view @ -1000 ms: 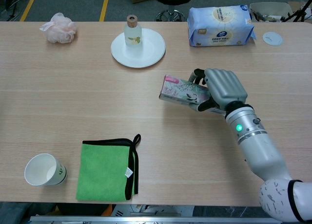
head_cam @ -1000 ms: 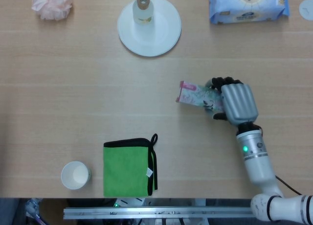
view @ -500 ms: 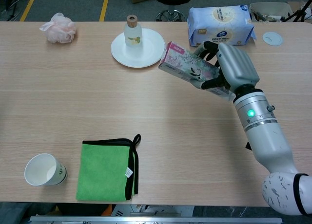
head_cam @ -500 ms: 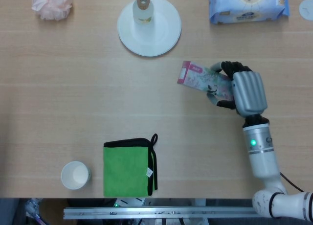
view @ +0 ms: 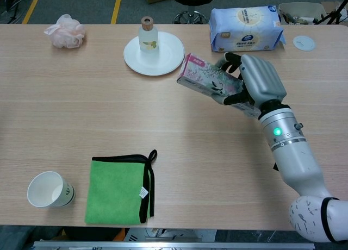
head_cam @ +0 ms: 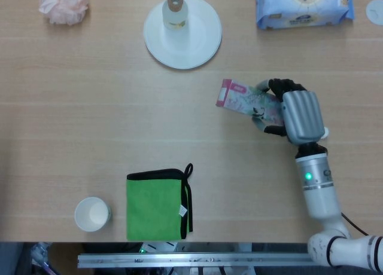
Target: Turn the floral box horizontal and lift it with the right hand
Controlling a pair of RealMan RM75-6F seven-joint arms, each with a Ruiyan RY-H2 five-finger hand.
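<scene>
Head view: your right hand [head_cam: 302, 115] grips the floral box [head_cam: 248, 101], fingers wrapped over its right end, right of the worktop's [head_cam: 90, 119] centre. The box lies lengthwise, roughly horizontal, its pink end cap pointing left and slightly up; the long face shows a pale floral print with dark sprigs. Above and to the left stands a small bottle [head_cam: 175, 11] with a cork-coloured cap on a white plate [head_cam: 200, 45]. A blue-and-white tissue pack [head_cam: 302, 6] lies at the upper right, a pink puff [head_cam: 64, 5] at the upper left. Near the front edge you have a folded green cloth [head_cam: 155, 205] with black trim and, left of it, a white paper cup [head_cam: 92, 214]. All sit well apart from the box. Your left hand does not show.

Chest view: the box [view: 209, 82] is held clear of the worktop [view: 81, 114], tilted with its pink end higher and to the left, your right hand [view: 258, 84] clasping the other end. The plate [view: 163, 60] with its bottle [view: 146, 33] sits just beyond the raised end; the tissue pack [view: 246, 27] lies behind the hand, with a small white disc [view: 304, 42] to its right. The cloth [view: 117, 191], cup [view: 49, 189] and puff [view: 66, 30] lie away on the left side. Your left hand is again out of frame.
</scene>
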